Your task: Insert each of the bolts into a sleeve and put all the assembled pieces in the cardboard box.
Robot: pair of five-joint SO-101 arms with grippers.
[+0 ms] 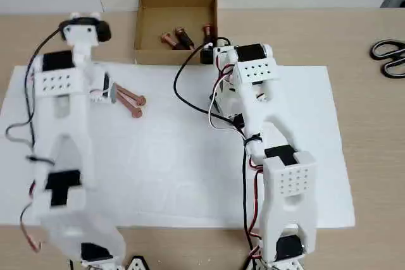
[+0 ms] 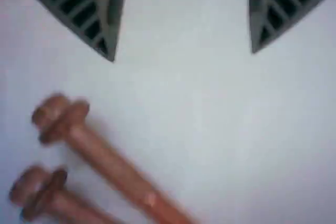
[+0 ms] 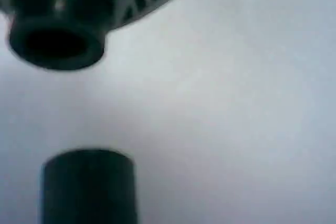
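Two bare copper bolts [image 1: 131,97] [image 1: 134,111] lie side by side on the white sheet [image 1: 164,169]. My left gripper [image 1: 110,93] stands open just beside their heads. In the left wrist view the bolts [image 2: 105,161] [image 2: 47,195] lie off to one side of the open left gripper [image 2: 184,51], outside the gap between its fingers. My right gripper [image 1: 212,54] is near the front right corner of the cardboard box [image 1: 144,30], shut on a black sleeve [image 3: 55,45] whose hollow end faces the camera. A second black sleeve [image 3: 89,187] lies on the sheet close by.
Inside the box lie three bolts fitted with sleeves [image 1: 183,37]. Scissors [image 1: 389,58] rest on the wooden table at the far right. The right arm's cables [image 1: 190,102] trail over the middle of the sheet.
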